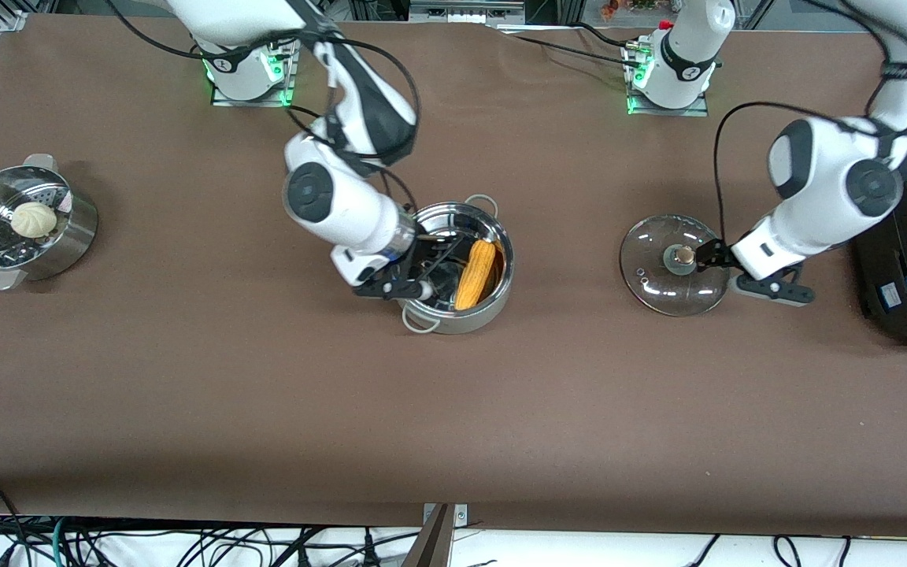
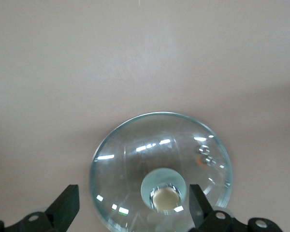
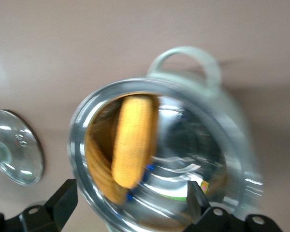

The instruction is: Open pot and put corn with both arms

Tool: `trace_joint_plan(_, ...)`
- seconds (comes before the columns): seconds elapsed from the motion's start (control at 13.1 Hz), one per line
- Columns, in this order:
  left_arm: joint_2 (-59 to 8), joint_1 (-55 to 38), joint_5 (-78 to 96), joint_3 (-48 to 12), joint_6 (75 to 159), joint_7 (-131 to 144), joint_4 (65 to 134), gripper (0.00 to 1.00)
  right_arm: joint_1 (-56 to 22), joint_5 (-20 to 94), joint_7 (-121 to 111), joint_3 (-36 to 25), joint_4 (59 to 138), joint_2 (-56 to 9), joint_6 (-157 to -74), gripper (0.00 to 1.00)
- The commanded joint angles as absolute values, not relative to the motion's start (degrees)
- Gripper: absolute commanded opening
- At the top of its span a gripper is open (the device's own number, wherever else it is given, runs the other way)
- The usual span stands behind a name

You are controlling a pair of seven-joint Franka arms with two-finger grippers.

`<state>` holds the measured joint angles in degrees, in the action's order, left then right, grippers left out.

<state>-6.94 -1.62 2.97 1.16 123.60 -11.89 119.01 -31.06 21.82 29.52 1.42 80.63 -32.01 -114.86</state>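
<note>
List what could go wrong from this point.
1. The right gripper hangs open over the pot beside the corn; pulling away, a finger may catch the rim and shift the pot.
2. The left gripper is open around the lid's knob; rising crooked, it might drag the lid.

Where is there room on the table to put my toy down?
The big bare brown strip of table nearest the front camera is free. So is the gap between the steamer pot and the pot. It is crowded at the pot, where the right gripper hangs over the corn, and at the glass lid under the left gripper.
</note>
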Motion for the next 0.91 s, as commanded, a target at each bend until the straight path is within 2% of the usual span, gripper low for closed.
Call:
trace_joint_plan(0.0, -5.5, -1.8, 2.0, 1.8, 106.1, -11.0, 105.1, 1.0, -30.3, 11.0, 21.6, -4.3, 75.4, -30.0, -100.8, 1.0)
trace_joint_plan(0.15, -5.1, -1.7, 1.9, 1.8, 97.2, -6.5, 96.5, 1.0, -30.3, 6.4, 15.6, -10.2, 75.6, -26.5, -97.4, 1.0)
trace_joint_plan(0.3, -4.3, -1.4, -0.8, 1.6, 90.9, 0.1, 91.9, 1.0, -28.9, 6.1, 10.8, -16.0, 75.5, -23.0, -91.2, 1.0)
trace_joint_plan(0.38, -4.0, -1.4, -2.6, 1.1, 89.1, 3.1, 91.0, 1.0, -25.3, 5.9, 4.4, -16.3, 75.8, -21.6, -89.1, 1.0)
trace_joint_plan(0.46, -3.4, -1.4, -2.6, 1.2, 87.5, 4.1, 90.4, 1.0, -19.3, 5.8, -1.2, -13.9, 77.3, -19.1, -87.6, 1.0)
trace_joint_plan(0.61, -2.6, -1.1, -2.6, 1.5, 86.8, 4.0, 90.1, 1.0, -11.6, 3.3, -3.3, -11.3, 86.1, -12.8, -88.5, 1.0)
trace_joint_plan(0.76, -2.6, -1.1, -2.4, 1.5, 86.7, 4.2, 90.1, 1.0, -0.8, -1.0, -1.9, 0.8, 97.2, -3.9, -95.1, 1.0)
trace_joint_plan(0.84, -2.6, -1.1, -2.3, 1.5, 86.7, 4.2, 90.2, 1.0, 3.6, -0.5, 1.1, 4.4, 99.5, -1.7, -96.1, 1.0)
